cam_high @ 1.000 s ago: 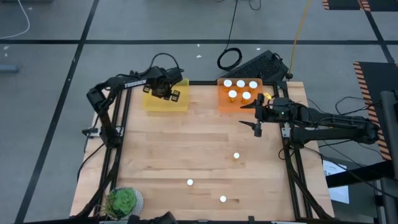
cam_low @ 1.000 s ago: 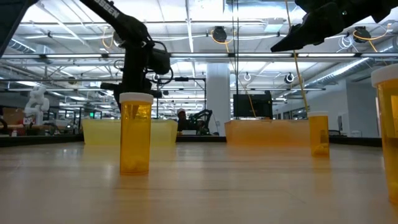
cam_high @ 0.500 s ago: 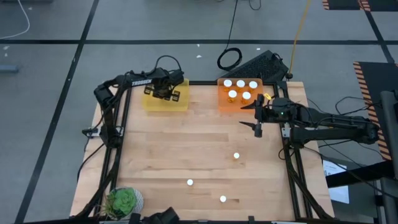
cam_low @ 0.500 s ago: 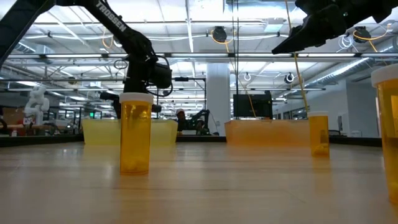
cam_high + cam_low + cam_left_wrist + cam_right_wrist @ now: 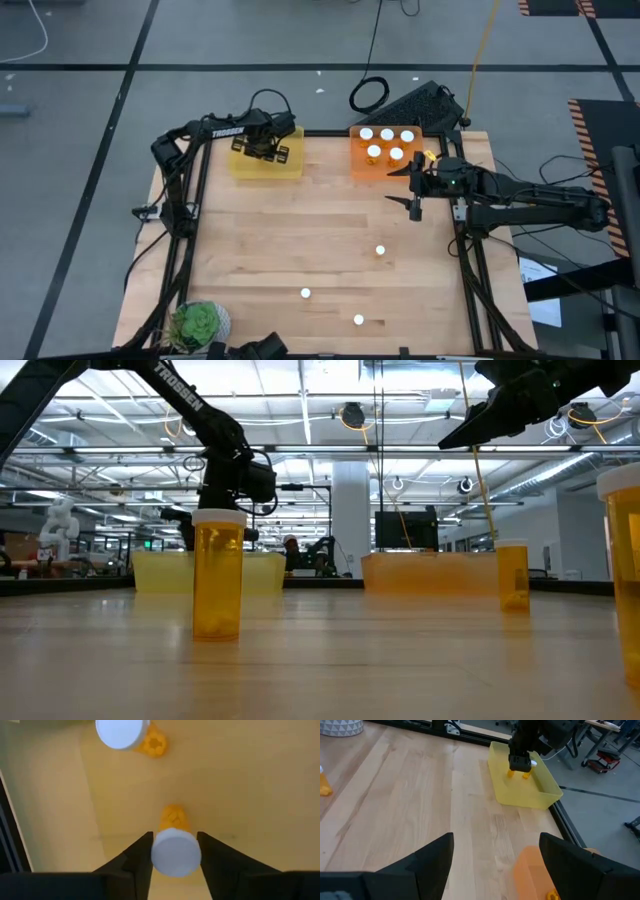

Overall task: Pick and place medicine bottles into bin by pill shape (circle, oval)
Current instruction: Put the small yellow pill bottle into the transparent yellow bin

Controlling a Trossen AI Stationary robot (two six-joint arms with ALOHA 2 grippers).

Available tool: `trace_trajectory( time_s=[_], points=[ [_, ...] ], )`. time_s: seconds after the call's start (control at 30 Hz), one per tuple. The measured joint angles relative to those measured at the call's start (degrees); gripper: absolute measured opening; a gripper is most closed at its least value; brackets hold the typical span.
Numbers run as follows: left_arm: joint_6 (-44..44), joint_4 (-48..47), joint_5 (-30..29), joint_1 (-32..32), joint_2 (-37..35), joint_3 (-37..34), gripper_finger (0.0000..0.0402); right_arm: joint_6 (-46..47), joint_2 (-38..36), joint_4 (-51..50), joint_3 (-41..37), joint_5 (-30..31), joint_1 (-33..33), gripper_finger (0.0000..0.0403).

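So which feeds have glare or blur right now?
Low view: bright ceiling lights behind, the near bottle sharp, one at the right edge cut off. Left wrist view: the left pincer opens around a bottle, its white cap soft. High view: even light.

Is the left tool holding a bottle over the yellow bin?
No: in the left wrist view the left tool is opening its fingers on either side of a white-capped bottle in the yellow bin.
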Motion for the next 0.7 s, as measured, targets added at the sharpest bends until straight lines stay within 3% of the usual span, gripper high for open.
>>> trace_trajectory(
  time_s=[0.27,0.7],
  points=[
    [0.1,-0.1,-1.1,0.0,0.0,0.0,0.0208,0.0,0.0,0.0,0.0,0.0,0.0,0.0287],
    [0.1,-1.4,-2.6,-0.3,-0.4,0.0,0.0214,0.0,0.0,-0.2,0.0,0.0,0.0,0.0287]
  ],
)
